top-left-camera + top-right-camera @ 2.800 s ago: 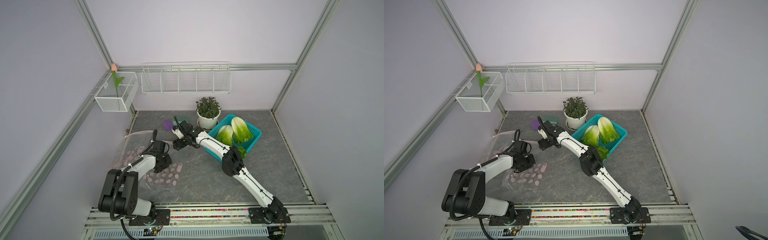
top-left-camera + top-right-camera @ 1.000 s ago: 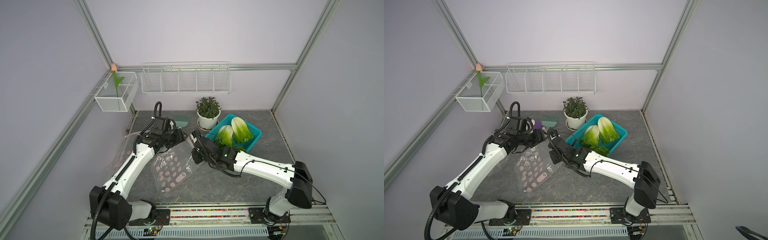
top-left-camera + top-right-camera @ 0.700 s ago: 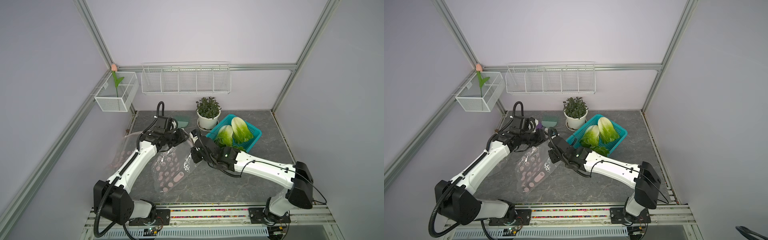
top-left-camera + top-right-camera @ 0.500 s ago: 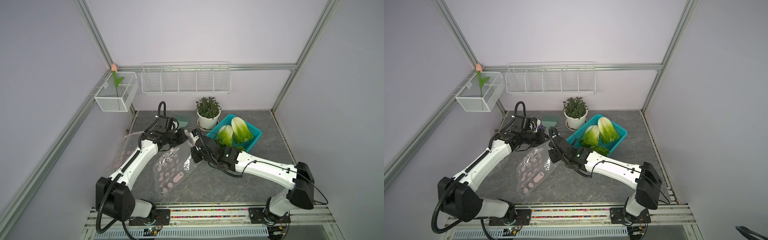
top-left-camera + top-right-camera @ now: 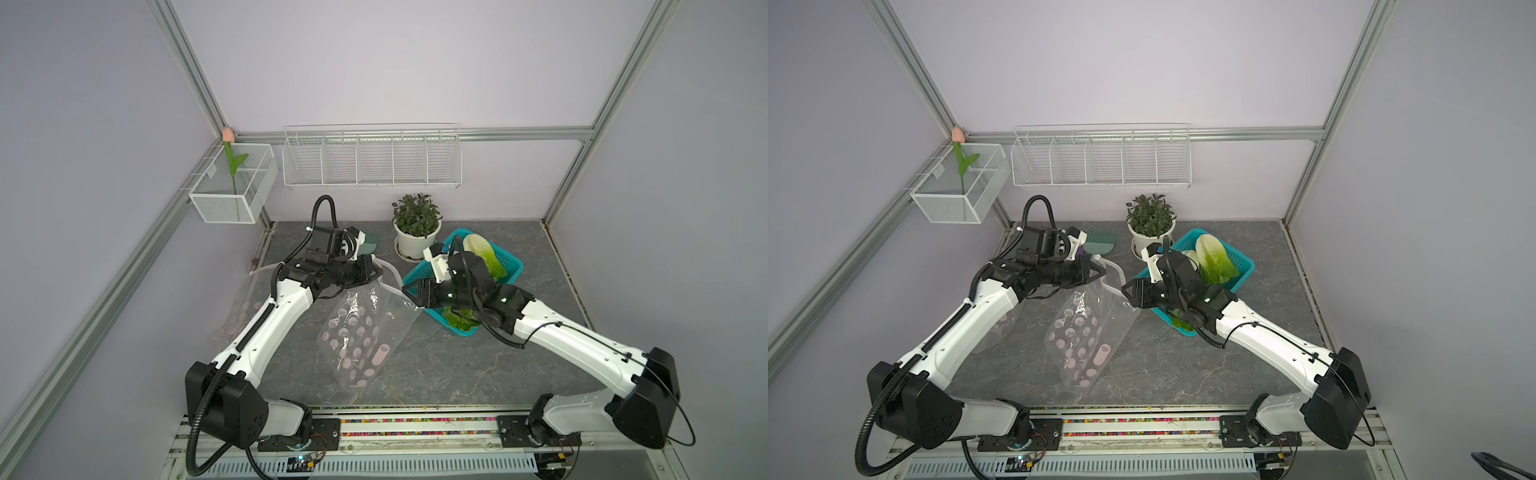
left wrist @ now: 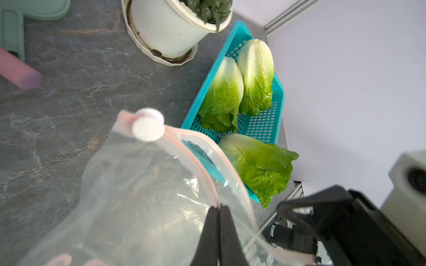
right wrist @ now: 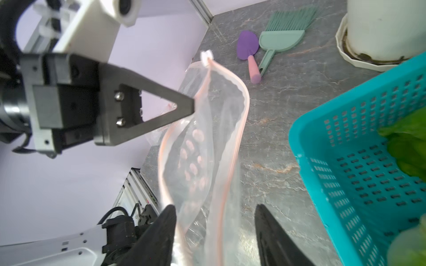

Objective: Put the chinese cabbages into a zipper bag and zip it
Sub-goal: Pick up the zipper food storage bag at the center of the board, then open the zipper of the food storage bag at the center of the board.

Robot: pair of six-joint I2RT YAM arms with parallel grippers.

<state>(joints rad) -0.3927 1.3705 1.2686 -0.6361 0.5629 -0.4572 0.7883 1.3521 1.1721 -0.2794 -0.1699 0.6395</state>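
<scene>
Nearer arm: right end effector [image 5: 409,289], jaws wide and empty, with three crinkled light-green chinese cabbages [image 6: 239,92] just to its right.
They lie in the teal slotted plastic basket [image 6: 260,129]. The left end effector [image 5: 376,273] pinches the clear pink-rimmed zipper bag [image 5: 361,328], which hangs left of the basket.

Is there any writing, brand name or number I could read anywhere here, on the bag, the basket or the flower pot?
No text can be read in any view.
zipper bag: a pink oval patch carries small dark marks, too small to read.
teal basket: no lettering shows.
white pot: no lettering shows.
</scene>
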